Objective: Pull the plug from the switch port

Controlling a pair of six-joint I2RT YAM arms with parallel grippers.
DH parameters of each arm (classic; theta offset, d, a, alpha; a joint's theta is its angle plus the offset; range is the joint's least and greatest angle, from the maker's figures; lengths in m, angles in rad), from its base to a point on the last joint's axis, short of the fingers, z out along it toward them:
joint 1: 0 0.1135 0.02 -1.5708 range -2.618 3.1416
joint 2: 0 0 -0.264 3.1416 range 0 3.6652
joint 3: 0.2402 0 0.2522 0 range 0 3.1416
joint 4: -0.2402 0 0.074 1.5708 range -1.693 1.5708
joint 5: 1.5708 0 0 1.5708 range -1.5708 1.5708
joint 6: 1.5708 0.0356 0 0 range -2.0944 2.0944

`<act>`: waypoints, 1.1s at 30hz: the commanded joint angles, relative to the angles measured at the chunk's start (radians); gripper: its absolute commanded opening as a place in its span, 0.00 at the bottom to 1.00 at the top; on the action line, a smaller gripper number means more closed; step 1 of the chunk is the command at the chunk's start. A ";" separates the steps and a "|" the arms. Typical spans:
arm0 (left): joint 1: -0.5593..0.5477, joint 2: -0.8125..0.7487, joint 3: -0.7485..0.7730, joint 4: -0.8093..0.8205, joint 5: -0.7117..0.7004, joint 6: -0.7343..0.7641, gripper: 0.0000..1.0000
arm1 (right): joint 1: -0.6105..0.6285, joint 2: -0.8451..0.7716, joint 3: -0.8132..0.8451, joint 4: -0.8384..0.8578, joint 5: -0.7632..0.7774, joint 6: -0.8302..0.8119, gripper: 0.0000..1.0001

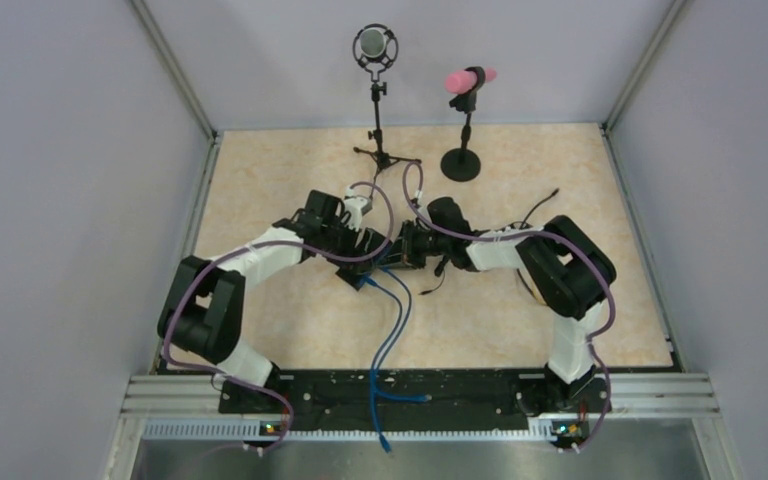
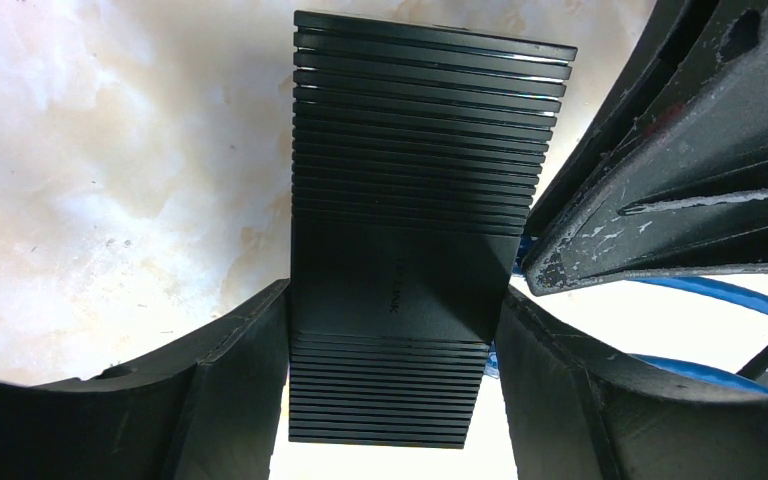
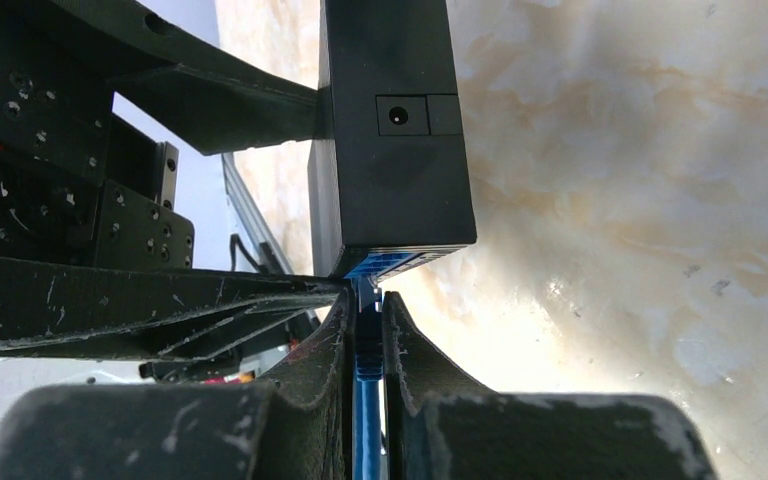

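Observation:
The switch (image 2: pixel 410 200) is a black ribbed box, and my left gripper (image 2: pixel 392 310) is shut on its two sides. From above, the switch (image 1: pixel 375 255) lies mid-table between the two wrists. My right gripper (image 3: pixel 365 310) is shut on the blue plug (image 3: pixel 365 335), just under the switch's (image 3: pixel 390 130) port face. The plug's tip reaches that face, but how deep it sits is hidden. Its blue cable (image 3: pixel 365 420) runs down between the fingers. In the top view the left gripper (image 1: pixel 355 250) and right gripper (image 1: pixel 405 250) face each other across the switch.
Blue cables (image 1: pixel 390 320) trail from the switch toward the near edge. A microphone on a tripod (image 1: pixel 375 50) and a pink-tipped stand (image 1: pixel 470 80) rise at the back. A thin black cable (image 1: pixel 540 210) lies under the right arm. Grey walls enclose the table.

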 commanded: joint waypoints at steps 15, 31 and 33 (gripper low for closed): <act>0.041 0.120 0.071 -0.054 -0.170 0.004 0.00 | -0.019 0.068 -0.006 0.209 -0.108 0.124 0.00; 0.052 0.112 0.066 -0.051 -0.184 0.003 0.00 | -0.046 -0.010 -0.025 0.099 -0.103 0.037 0.00; 0.051 0.114 0.067 -0.051 -0.191 0.003 0.00 | -0.046 -0.022 -0.034 0.100 -0.078 0.042 0.00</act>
